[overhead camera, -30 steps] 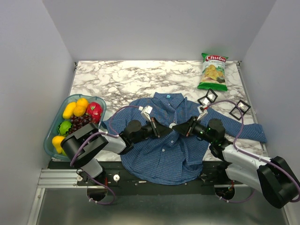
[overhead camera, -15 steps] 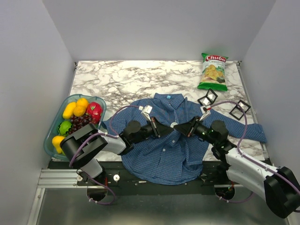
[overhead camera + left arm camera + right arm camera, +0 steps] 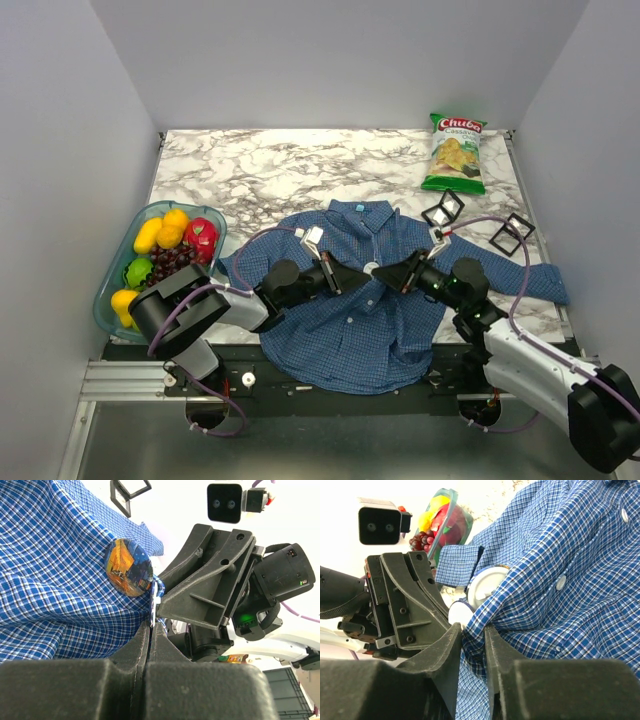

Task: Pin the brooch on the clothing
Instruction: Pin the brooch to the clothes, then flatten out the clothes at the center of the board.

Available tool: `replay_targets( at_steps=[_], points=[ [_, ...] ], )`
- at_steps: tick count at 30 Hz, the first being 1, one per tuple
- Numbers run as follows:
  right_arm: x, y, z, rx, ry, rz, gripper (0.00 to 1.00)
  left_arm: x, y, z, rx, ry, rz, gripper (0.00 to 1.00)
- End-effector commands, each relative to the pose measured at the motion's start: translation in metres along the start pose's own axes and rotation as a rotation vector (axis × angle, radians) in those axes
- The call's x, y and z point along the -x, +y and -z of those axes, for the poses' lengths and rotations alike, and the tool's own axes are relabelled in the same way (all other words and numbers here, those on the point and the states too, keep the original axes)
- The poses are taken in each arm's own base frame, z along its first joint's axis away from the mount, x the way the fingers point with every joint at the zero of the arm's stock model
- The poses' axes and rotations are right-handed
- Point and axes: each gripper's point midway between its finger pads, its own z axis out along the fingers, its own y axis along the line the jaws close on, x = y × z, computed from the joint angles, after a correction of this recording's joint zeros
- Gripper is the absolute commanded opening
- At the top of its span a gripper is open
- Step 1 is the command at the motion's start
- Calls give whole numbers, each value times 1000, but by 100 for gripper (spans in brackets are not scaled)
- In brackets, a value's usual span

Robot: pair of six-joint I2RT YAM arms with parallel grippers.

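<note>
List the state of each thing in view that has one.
shirt: spread out front-up, one fold pinched up.
brooch: face out against the shirt fold; whether it is pinned through, cannot tell.
left gripper: shut on the brooch's metal pin.
right gripper: shut on the shirt fold.
chip bag: lying flat, looks unopened.
fruit tray: filled.

Both arms stretch low and inward, wrists level, so the two sets of fingers meet tip to tip. The left gripper (image 3: 151,627) has its fingers pressed flat together. The right gripper (image 3: 473,630) keeps a narrow gap, a fold of the clothing (image 3: 580,580) pinched between its fingers.
</note>
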Motion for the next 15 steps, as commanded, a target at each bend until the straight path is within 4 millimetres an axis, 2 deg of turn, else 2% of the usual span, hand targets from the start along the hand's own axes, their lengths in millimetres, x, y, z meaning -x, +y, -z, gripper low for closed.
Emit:
replay_targets(
  at_steps=[1,4,5,6,7,8,9,10,11,12,13,14,15],
  points=[
    [18,-16,1,-88,-75,42,36,-8,8,2,31,28,-9,0],
    [22,-17,4,-111,-77,75,50,-10,15,0,70,50,-37,1],
    [26,-14,4,-110,-83,88,56,-13,20,1,96,66,-41,6],
    [28,-13,6,-119,-82,96,59,-10,17,-1,94,62,-51,12],
    [31,-14,8,-131,-89,116,61,-9,19,-1,105,64,-69,23],
    [36,-9,8,-129,-100,129,62,-10,22,1,126,76,-74,28],
    [36,-11,10,-146,-91,136,63,-5,17,0,121,67,-90,35],
    [40,-10,12,-152,-101,157,63,-1,18,1,131,64,-100,49],
    [43,-9,13,-159,-106,171,64,-3,25,4,167,83,-129,54],
    [45,-8,14,-174,-99,181,65,5,18,4,163,69,-153,59],
    [52,-10,16,-199,-115,206,67,9,19,6,180,68,-170,66],
    [55,-10,17,-214,-115,221,67,11,30,12,237,91,-208,75],
    [54,-17,20,-255,-93,226,67,24,19,13,229,68,-236,82]
  ],
)
